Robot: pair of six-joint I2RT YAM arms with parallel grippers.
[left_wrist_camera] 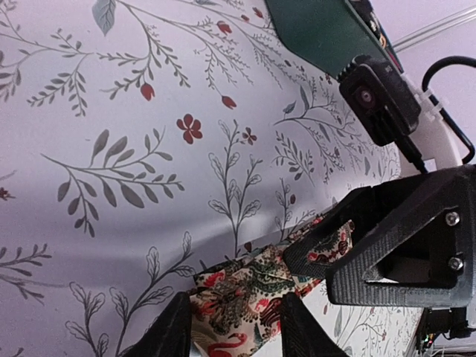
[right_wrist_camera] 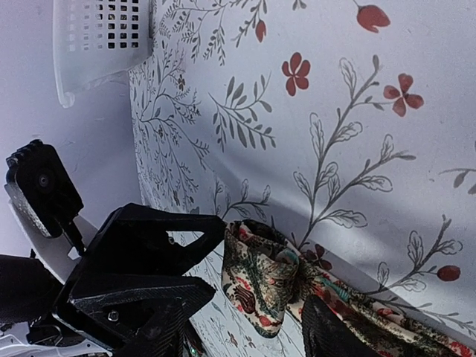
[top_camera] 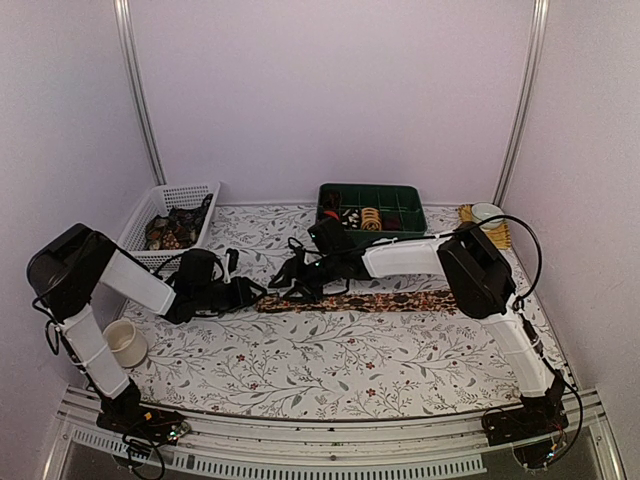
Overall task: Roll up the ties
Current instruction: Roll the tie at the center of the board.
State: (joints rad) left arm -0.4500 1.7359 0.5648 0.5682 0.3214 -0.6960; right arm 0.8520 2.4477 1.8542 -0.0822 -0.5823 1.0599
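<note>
Floral-print table (top_camera: 300,370), patterned tie (top_camera: 400,300) stretched across it.
Folded end between left gripper's part-open fingers; straddled by right gripper (right_wrist_camera: 245,309), grip impossible to tell.

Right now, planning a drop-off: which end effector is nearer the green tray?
Right: right end effector in front-left of the green tray; left end effector farther left.

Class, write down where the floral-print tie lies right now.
In the top view the floral-print tie lies across the middle of the table, just in front of the green tray; its left end sits between the left hand and the right hand.
</note>
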